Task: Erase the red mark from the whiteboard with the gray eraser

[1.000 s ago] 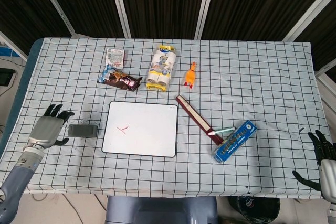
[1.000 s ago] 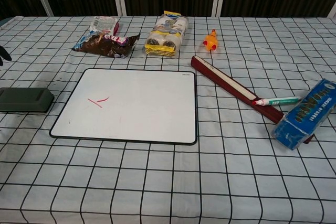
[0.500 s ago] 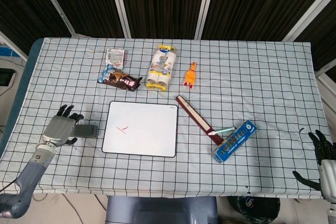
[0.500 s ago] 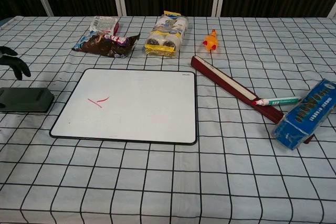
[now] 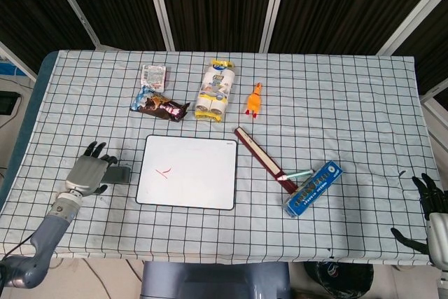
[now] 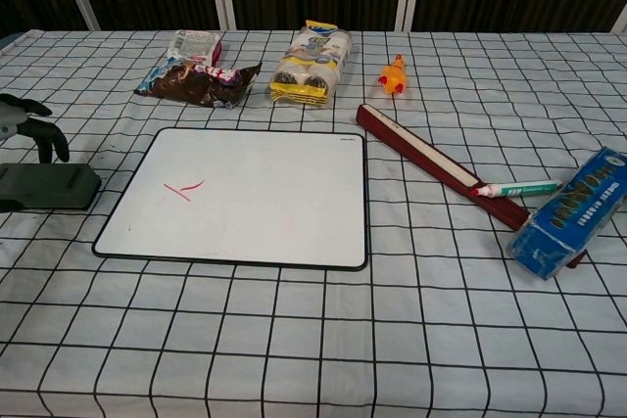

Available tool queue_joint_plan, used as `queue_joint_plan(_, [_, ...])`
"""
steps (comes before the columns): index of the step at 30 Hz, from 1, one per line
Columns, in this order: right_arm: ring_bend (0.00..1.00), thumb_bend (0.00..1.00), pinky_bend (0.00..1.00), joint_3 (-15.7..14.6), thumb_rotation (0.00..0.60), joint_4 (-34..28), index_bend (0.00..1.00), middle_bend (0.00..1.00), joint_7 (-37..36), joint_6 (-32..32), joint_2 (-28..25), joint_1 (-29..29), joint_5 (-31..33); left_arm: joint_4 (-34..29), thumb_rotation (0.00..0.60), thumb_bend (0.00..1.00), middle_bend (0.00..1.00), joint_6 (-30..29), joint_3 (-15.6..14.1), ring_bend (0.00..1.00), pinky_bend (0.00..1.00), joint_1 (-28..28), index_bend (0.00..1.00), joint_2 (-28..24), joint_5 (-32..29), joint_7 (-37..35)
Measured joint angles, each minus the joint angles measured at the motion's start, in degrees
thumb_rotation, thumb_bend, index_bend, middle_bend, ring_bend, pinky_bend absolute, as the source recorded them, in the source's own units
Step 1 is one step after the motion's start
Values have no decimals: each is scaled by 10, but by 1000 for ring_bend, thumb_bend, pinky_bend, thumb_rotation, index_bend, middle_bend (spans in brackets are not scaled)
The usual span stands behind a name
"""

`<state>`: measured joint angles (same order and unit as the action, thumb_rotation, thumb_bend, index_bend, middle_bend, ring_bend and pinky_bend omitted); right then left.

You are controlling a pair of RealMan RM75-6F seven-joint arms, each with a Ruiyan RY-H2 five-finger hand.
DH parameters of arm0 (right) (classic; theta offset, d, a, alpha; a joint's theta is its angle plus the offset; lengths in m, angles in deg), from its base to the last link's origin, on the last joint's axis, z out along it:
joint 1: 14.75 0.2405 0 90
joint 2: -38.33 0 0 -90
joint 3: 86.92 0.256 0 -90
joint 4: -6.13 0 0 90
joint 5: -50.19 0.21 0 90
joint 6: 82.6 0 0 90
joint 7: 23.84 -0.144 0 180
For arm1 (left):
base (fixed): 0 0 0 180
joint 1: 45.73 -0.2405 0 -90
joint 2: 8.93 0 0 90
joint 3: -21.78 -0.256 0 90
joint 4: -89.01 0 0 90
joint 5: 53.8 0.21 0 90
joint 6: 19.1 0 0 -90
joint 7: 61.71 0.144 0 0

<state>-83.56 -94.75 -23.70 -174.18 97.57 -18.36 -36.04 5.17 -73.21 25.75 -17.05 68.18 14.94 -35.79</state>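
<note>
The gray eraser (image 5: 121, 174) (image 6: 51, 186) lies flat on the checked cloth just left of the whiteboard (image 5: 196, 180) (image 6: 265, 193). A short red mark (image 5: 163, 171) (image 6: 183, 188) sits on the board's left part. My left hand (image 5: 89, 171) (image 6: 27, 126) hovers over the eraser's left end with fingers spread and pointing down, hiding part of it in the head view; it holds nothing. My right hand (image 5: 432, 213) rests open at the table's near right corner, far from the board.
Behind the board lie a brown snack bag (image 6: 196, 82), a yellow roll pack (image 6: 309, 66) and an orange rubber chicken (image 6: 394, 75). To the board's right are a dark red long box (image 6: 431, 163), a green marker (image 6: 514, 188) and a blue box (image 6: 573, 212).
My left hand has moved right, from beside the eraser to over its left end. The eraser, the board and the right hand have stayed put.
</note>
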Motion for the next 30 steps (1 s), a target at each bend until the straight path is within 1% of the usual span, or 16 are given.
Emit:
queue_joint_plan(7, [142,145,187,0,600,0,6,39,0,2,0,0,2,6,600,217,382,1,-4,0,3,4,343,5,-3,3])
queue_joint_plan(14, [142,145,187,0,600,-2,6,39,-1,4,-1,1,5,14,600,239,419,2,-7,0,3,7,386,9,-6,1])
queue_joint_plan(20, [142,144,187,0,600,-2,5,38,-1,6,-1,1,6,15,600,282,422,-1,-6,0,3,8,392,7,-8,-1])
queue_joint_plan(25, [142,145,187,0,600,-4,6,39,-4,6,-2,1,7,-8,600,297,423,-13,-2,0,4,7,391,-9,-6,-5])
queue_joint_plan(30, [142,145,187,-1,600,-5,5,39,-5,6,-3,1,6,-58,600,297,422,-31,7,0,4,10,391,-40,1,5])
